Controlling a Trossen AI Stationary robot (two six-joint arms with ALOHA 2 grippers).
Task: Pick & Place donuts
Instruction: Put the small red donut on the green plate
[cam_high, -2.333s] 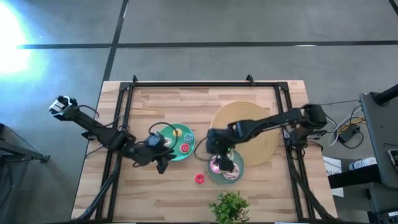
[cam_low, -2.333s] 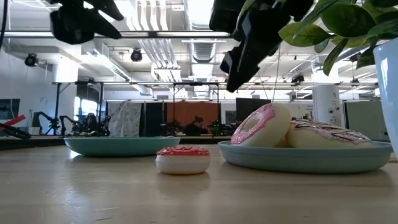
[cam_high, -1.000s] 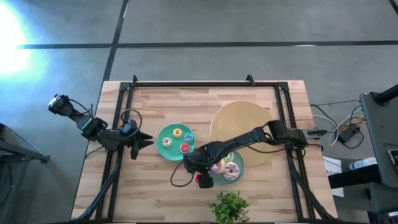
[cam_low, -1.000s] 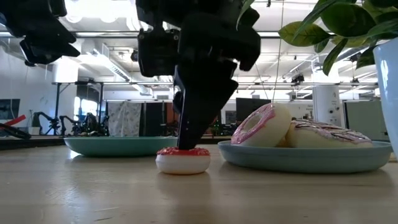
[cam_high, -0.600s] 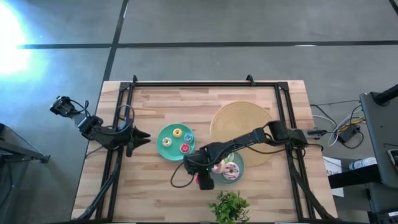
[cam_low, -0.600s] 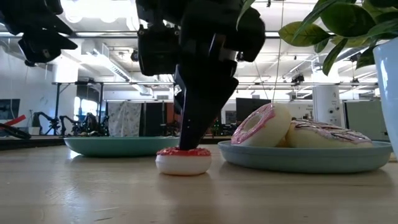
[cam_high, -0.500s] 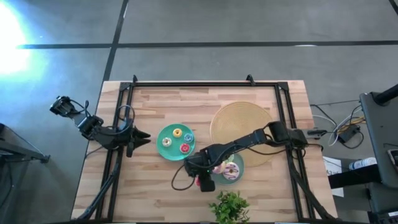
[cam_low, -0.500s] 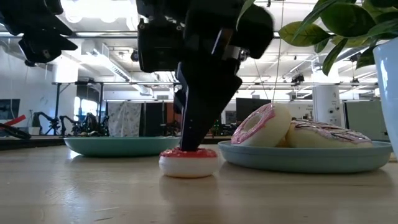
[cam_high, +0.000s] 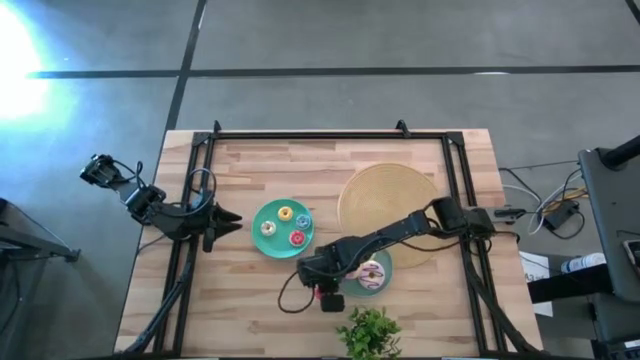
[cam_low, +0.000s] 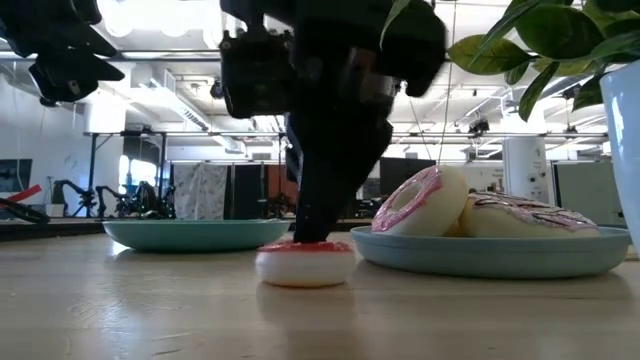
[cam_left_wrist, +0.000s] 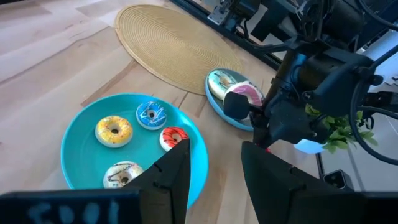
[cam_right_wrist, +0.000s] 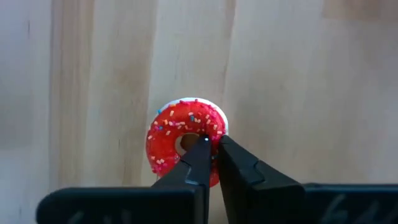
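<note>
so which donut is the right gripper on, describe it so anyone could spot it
Start at the potted plant on the table's near edge. Just left of it the right gripper touches a red sprinkled donut. It alone lies on bare wood, off both teal plates.

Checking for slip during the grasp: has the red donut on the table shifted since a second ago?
Yes. In the low view the red donut has slid right, toward the near teal plate, with the right gripper on it.
</note>
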